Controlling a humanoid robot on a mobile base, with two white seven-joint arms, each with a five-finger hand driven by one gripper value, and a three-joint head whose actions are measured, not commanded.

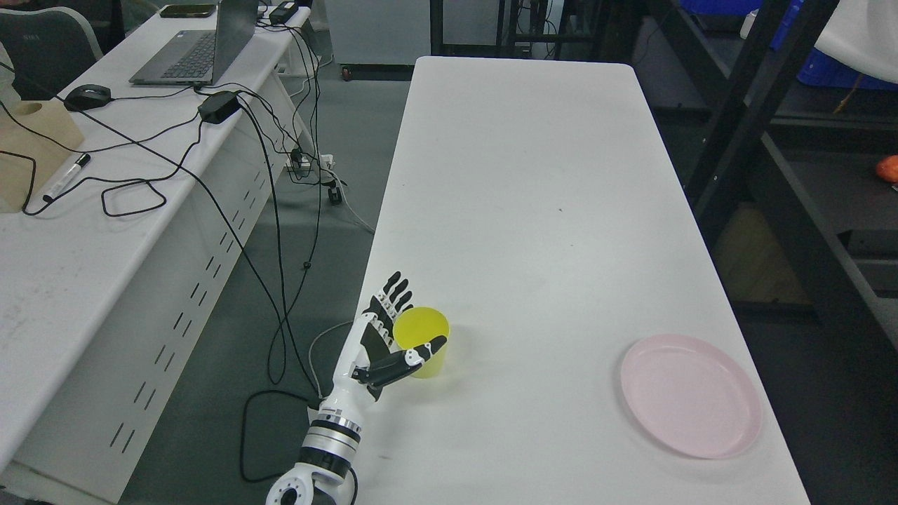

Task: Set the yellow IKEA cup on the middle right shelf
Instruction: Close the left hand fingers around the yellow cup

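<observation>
On the white worktop (533,210) your left hand (393,337) was wide beside the yellow plastic cup (422,340), so you needed to close next.

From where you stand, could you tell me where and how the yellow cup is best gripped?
Grip the yellow cup around its side wall, coming from its left. It stands upright, open mouth up, near the table's left edge, and the left robot hand is already beside it, fingers open, thumb across its front.
</observation>
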